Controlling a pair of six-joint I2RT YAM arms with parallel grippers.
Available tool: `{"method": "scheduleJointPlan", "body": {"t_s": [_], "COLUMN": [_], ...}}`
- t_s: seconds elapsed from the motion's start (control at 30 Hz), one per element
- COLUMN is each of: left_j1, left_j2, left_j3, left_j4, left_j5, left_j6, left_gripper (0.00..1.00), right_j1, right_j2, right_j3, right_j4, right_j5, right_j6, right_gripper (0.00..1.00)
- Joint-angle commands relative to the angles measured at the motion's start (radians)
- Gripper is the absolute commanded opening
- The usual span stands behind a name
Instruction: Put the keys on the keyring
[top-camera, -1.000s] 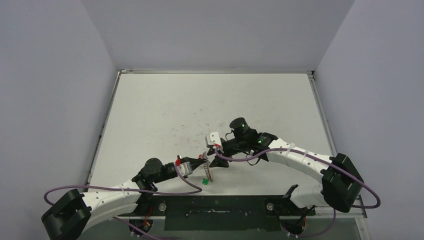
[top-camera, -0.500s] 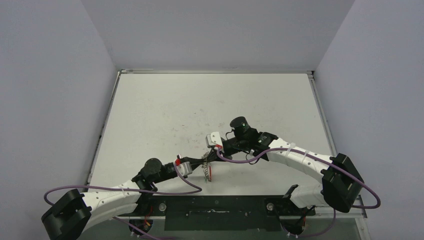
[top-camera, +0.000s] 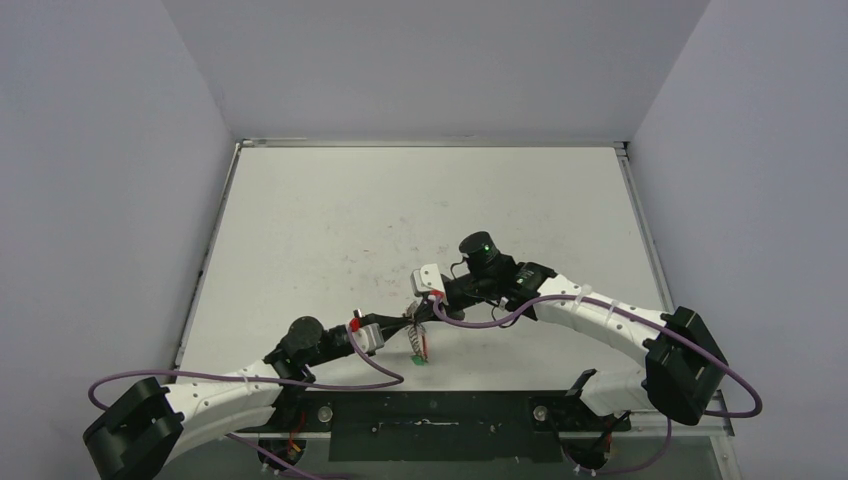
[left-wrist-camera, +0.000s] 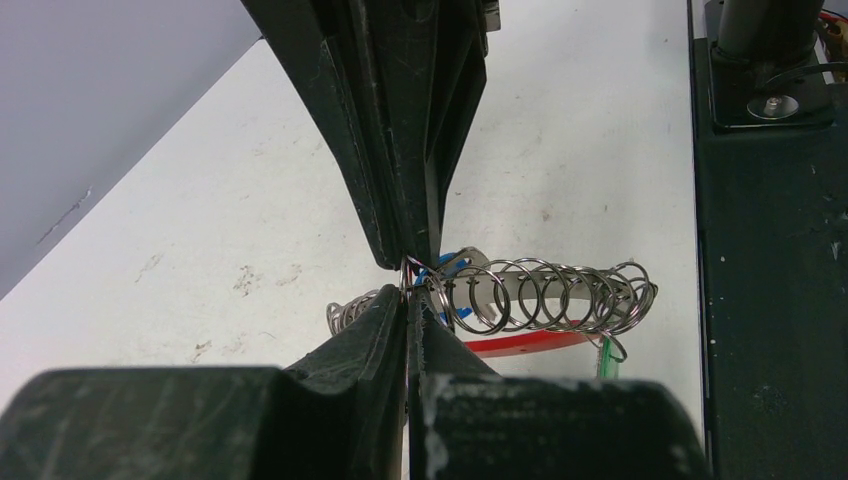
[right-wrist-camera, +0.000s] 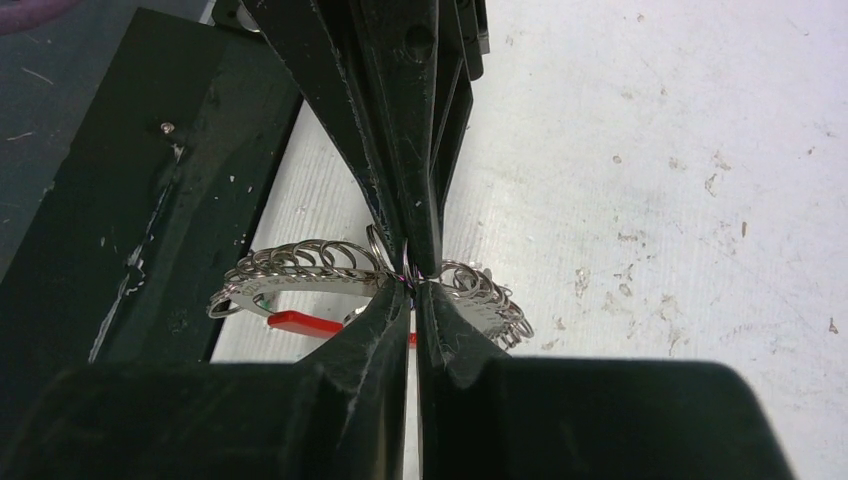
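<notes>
While the ring (left-wrist-camera: 540, 297) hangs just over the table (top-camera: 400, 220) near its front edge | left gripper (left-wrist-camera: 408, 285): clamped on a coil; right gripper (right-wrist-camera: 412, 275): pinched on the wire too | blue key (left-wrist-camera: 443, 266) beside left pinch; green key (top-camera: 421, 362) below far end | advice: hold one end firm; twist gently so coils part without slipping
</notes>
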Motion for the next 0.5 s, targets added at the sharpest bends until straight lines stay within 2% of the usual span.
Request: {"method": "scheduleJointPlan", "body": {"t_s": [0.0,0.23,0.27,0.47], "left_j1": [-0.003,-0.002,-0.002,-0.002], "left_j2": [0.003,-0.015,-0.021,-0.055], "left_j3": [0.021,0.014,0.015,0.014], "left_j4": [0.105,0.099,0.092,0.056], "left_j5": [0.019,0.000,-0.003,-0.010], "left_j6": [-0.010,-0.006,-0.005,0.003], "left_gripper": [0.00,0.00,0.00,0.00], "right_j1": [-0.001,-0.002,-0.004,-0.013], "right_j2": [0.017,0.006,-0.002,-0.058], "right_j3": [0.050,0.063,0.063,0.050], "right_j4": [0.043,-0.017,-0.026,0.000], "right_j5": [-0.047,0.001,0.012,0.031], "right_j6": [-0.002,-0.017,-0.019,0.005], "right_gripper": [0.00,0.01,0.04,0.39]}}
